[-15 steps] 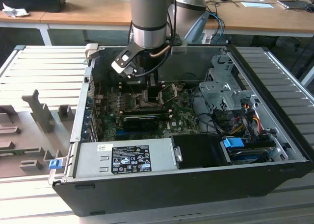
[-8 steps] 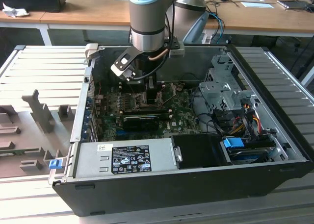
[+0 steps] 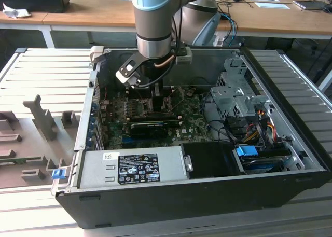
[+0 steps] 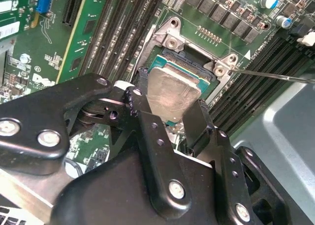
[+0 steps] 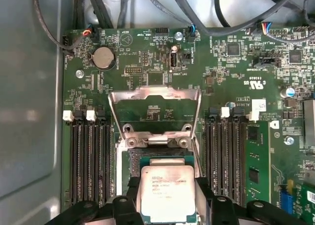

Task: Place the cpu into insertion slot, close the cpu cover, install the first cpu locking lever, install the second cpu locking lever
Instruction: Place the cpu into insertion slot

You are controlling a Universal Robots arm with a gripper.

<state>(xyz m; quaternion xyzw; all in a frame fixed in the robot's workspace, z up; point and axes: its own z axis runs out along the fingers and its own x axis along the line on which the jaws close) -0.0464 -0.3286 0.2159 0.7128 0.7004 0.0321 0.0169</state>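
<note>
Green motherboard (image 5: 147, 62) below: my gripper (image 4: 170, 104) clamps the cpu (image 5: 167, 193), square matte-silver top with faint print, over the slot (image 4: 172, 55). Cover (image 5: 155, 94) stands raised.

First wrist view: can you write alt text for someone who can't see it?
A black gripper holds the cpu, a square silver-topped chip, between its two fingers above a green motherboard. Beside the chip the silver cpu cover stands flipped open, with rows of black memory slots on either side.
</note>
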